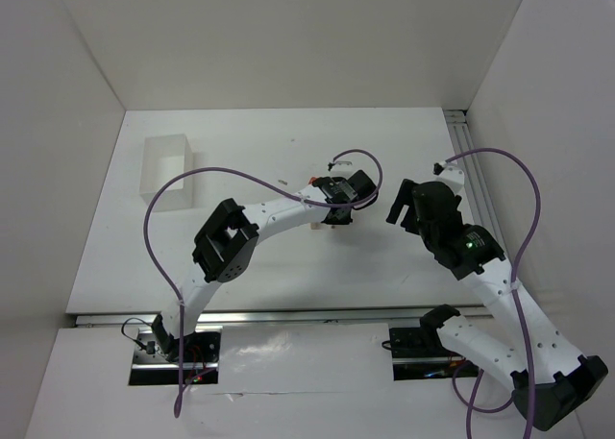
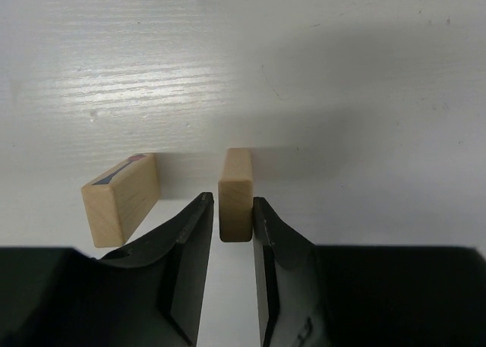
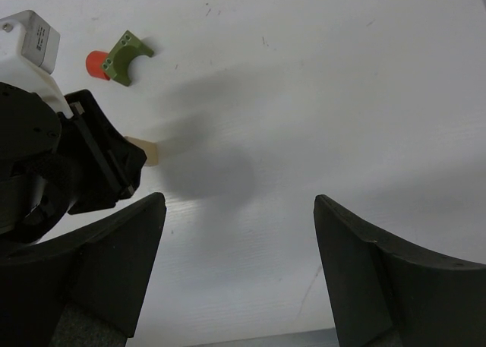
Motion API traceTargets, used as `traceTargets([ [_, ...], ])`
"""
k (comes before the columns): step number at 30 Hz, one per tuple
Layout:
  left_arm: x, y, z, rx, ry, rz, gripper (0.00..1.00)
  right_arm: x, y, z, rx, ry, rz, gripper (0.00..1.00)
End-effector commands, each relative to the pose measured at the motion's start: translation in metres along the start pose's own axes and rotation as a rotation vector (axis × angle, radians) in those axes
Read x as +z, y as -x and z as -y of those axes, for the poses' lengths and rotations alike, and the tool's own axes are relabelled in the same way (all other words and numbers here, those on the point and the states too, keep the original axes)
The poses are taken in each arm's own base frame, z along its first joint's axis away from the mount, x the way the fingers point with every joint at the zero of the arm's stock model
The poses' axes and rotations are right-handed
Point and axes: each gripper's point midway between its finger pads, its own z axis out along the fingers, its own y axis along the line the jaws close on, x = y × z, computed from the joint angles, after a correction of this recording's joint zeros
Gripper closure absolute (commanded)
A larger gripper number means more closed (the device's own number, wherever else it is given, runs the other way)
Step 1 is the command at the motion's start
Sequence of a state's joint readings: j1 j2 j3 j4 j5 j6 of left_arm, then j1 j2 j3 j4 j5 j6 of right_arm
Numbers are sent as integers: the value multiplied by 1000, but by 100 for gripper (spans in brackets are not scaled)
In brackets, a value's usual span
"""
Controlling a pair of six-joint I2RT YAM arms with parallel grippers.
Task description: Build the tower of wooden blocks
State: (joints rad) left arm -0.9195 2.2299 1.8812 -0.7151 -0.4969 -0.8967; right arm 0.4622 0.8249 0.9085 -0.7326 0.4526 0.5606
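Matt bare wood blocks (image 2: pixel 235 195) on semi-gloss table (image 2: pixel 342 96).

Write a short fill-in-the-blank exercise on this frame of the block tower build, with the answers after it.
1. The left gripper has one of the ___ tan blocks in its wrist view between its fingers.
2. The right gripper is open and holds ___.
3. The red piece lies against a ___ arch block.
Missing words: two; nothing; green.

One block (image 2: pixel 235 187) stood between the left hand's (image 2: pixel 231 201) fingers, a second block (image 2: pixel 121 199) just left; beyond lay an arch (image 3: pixel 127 56), perhaps touching a cylinder (image 3: pixel 95 64).
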Motion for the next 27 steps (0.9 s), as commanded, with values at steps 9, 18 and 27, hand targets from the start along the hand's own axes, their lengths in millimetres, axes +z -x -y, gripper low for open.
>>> traceTargets([
  [9, -12, 12, -2, -35, -4, 23, 42, 1, 4, -4, 13, 16, 16, 14],
  [18, -47, 47, 9, -27, -60, 110, 32, -1, 8, -4, 17, 13, 28, 14],
  [27, -71, 76, -3, -74, -90, 147, 31, -2, 14, -8, 18, 28, 43, 14],
])
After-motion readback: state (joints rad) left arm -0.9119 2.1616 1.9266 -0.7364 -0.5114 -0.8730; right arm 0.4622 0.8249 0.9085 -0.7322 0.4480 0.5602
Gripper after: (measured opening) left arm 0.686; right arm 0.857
